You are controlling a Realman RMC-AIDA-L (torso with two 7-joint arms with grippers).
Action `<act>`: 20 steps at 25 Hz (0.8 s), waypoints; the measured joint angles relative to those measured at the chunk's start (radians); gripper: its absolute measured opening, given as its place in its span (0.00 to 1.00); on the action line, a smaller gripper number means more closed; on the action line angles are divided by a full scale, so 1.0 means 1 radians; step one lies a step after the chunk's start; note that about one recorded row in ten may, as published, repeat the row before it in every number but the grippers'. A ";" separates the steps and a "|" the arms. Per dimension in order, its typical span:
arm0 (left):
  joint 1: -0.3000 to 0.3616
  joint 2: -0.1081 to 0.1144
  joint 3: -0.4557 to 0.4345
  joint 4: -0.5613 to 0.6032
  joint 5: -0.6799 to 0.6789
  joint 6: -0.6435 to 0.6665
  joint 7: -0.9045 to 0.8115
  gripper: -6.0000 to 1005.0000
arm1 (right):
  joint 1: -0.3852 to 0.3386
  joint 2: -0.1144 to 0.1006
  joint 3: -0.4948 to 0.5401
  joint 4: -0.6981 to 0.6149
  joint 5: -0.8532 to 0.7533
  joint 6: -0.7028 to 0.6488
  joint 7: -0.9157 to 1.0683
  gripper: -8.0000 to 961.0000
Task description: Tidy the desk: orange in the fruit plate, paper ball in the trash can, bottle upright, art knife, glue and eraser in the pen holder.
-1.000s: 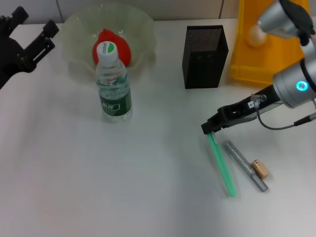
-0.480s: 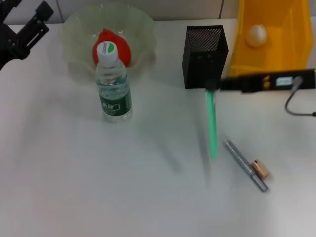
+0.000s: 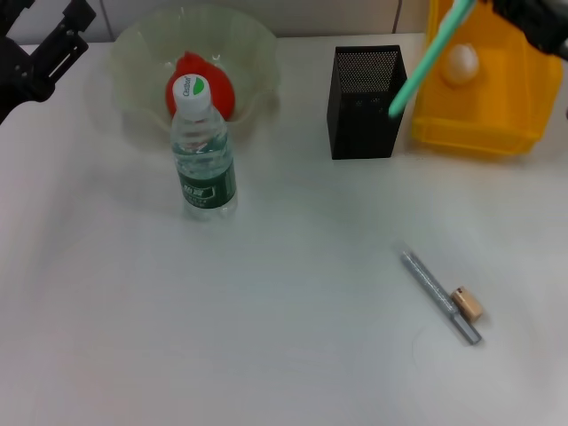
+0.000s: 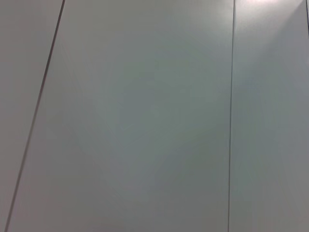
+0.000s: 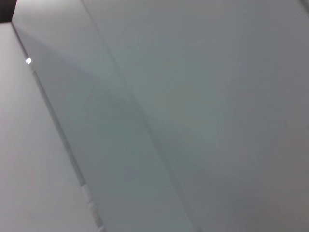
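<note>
My right gripper (image 3: 499, 7) is at the top right edge of the head view, shut on the upper end of a green pen-like stick (image 3: 424, 60). The stick hangs tilted in the air, its lower tip over the right rim of the black mesh pen holder (image 3: 366, 102). A grey pen-like stick (image 3: 439, 295) and the tan eraser (image 3: 468, 304) lie together on the desk at the front right. The orange (image 3: 222, 87) sits in the pale green fruit plate (image 3: 257, 49). The bottle (image 3: 204, 160) stands upright in front of it. The paper ball (image 3: 461, 62) lies in the yellow trash can (image 3: 484, 124).
My left gripper (image 3: 40, 44) is parked open at the far left back corner, above the desk. The trash can stands right beside the pen holder. Both wrist views show only pale wall panels.
My right gripper has lifted the green stick off the desk, up and back to the right, from in front of the pen holder to above its right rim. The left arm rose slightly.
</note>
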 joint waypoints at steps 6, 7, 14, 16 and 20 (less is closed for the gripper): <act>-0.011 0.003 -0.005 -0.014 0.000 -0.003 0.010 0.80 | 0.098 0.004 -0.003 0.111 0.066 0.133 -0.162 0.20; -0.011 0.004 -0.005 -0.014 0.000 -0.003 0.012 0.80 | 0.121 0.005 -0.005 0.127 0.068 0.165 -0.186 0.20; -0.003 0.010 -0.014 -0.007 0.003 -0.004 0.016 0.80 | 0.238 0.008 -0.014 0.196 0.064 0.378 -0.295 0.20; -0.001 0.011 -0.030 -0.008 0.009 -0.004 0.016 0.80 | 0.253 0.008 -0.015 0.212 0.064 0.412 -0.314 0.20; 0.013 0.013 -0.040 -0.006 0.011 0.000 0.017 0.80 | 0.262 0.008 -0.029 0.233 0.064 0.463 -0.323 0.20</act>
